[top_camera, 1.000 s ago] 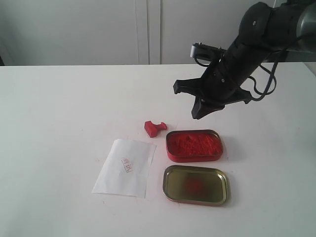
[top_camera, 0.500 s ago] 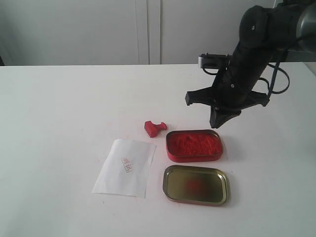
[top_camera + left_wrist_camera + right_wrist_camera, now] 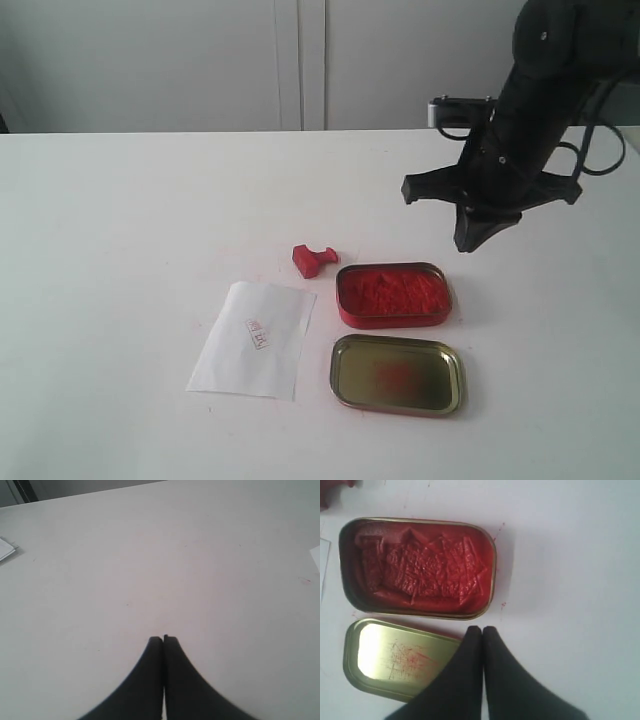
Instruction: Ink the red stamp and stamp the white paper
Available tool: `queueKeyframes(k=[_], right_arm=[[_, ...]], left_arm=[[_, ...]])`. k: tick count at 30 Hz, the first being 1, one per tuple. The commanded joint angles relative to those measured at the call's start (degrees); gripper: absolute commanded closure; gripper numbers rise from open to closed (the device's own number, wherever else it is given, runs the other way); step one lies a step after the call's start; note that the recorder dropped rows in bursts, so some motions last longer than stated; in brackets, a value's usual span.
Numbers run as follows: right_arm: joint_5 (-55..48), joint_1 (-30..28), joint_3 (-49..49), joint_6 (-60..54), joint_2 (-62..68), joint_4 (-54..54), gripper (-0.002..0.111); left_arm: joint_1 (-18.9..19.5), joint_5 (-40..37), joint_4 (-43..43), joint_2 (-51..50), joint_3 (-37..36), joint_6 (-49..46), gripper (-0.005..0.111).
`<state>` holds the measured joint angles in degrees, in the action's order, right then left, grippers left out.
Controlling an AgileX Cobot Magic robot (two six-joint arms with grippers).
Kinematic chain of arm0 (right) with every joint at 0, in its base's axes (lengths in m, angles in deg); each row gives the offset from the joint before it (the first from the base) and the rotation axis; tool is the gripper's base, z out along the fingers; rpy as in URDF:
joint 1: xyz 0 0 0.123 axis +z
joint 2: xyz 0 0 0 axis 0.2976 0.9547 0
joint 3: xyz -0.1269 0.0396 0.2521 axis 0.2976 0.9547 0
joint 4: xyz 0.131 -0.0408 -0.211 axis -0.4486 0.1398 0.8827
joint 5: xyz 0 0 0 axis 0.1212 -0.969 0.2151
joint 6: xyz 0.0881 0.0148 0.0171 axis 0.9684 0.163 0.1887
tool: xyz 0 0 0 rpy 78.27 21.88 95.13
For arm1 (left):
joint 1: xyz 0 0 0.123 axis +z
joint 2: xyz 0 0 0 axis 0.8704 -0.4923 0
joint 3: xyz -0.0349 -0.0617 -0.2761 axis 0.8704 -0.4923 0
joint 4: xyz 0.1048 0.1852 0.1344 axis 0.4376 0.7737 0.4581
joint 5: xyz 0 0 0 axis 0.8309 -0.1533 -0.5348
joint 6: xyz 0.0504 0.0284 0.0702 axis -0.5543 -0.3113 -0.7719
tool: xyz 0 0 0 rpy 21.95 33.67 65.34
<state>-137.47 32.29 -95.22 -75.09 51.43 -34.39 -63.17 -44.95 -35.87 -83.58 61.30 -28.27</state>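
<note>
The red stamp [image 3: 313, 259] lies on its side on the table, just left of the red ink tin [image 3: 393, 294]. The white paper [image 3: 255, 338] lies below it and bears a small red imprint. My right gripper [image 3: 468, 243] hangs shut and empty above the table, up and to the right of the ink tin. In the right wrist view its fingertips [image 3: 482, 630] are pressed together beside the ink tin [image 3: 417, 567] and the lid [image 3: 395, 659]. My left gripper [image 3: 163, 639] is shut over bare table and is out of the exterior view.
The open gold lid [image 3: 397, 374], smeared with red, lies just below the ink tin. A corner of the white paper [image 3: 316, 556] shows at the edge of the left wrist view. White cabinet doors [image 3: 300, 60] stand behind the table.
My right arm has swung to the right, away from the stamp and past the ink tin. The stamp, paper and tins have stayed put.
</note>
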Motion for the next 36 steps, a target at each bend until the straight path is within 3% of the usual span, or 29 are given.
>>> queueKeyframes(k=[1, 14, 22, 36], right_arm=[[0.5, -3.0, 2.6, -0.1, -3.3, 0.7, 0.108], [4.1, -12.0, 13.4, -4.0, -11.5, 2.2, 0.108], [5.0, -12.3, 18.8, -3.5, -16.1, 11.6, 0.108], [5.5, -12.3, 21.5, -2.0, -22.3, 10.1, 0.108]], left_arm=[[0.2, 0.2, -0.1, 0.2, -0.2, -0.2, 0.107], [0.2, 0.2, -0.1, 0.2, -0.2, -0.2, 0.107], [0.2, 0.2, -0.1, 0.2, -0.2, -0.2, 0.107], [0.2, 0.2, -0.1, 0.2, -0.2, -0.2, 0.107]])
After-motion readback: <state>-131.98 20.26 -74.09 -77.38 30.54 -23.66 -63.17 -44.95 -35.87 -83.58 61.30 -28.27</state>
